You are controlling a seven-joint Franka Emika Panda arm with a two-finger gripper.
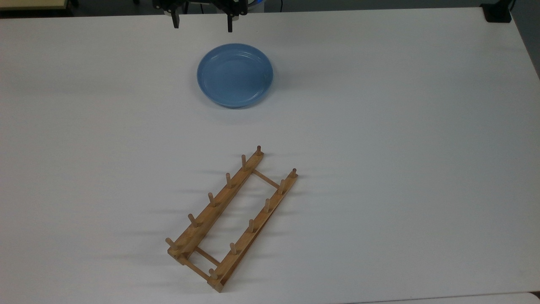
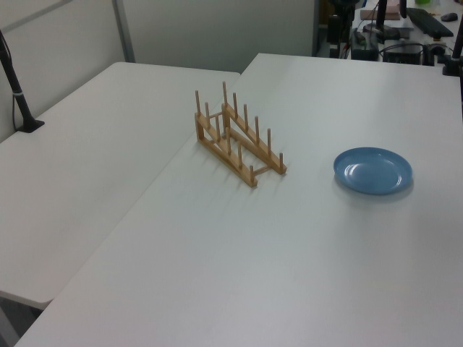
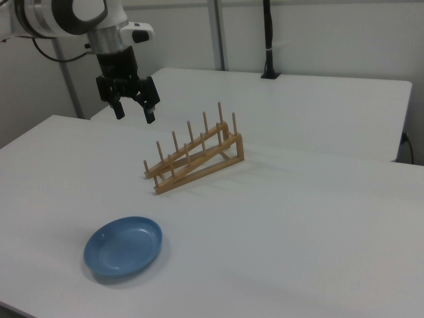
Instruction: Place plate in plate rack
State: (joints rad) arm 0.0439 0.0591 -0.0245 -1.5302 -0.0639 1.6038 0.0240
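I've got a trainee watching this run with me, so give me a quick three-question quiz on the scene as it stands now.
1. True or false: the plate already stands between the pegs of the plate rack.
2. Multiple choice: the gripper is A) shut on the plate, B) open and in the air, holding nothing, C) resting on the rack.
3. Short answer: how does the plate lie on the table?

Key:
1. False. The plate lies on the table apart from the rack, whose slots are empty.
2. B.
3. Flat, hollow side up.
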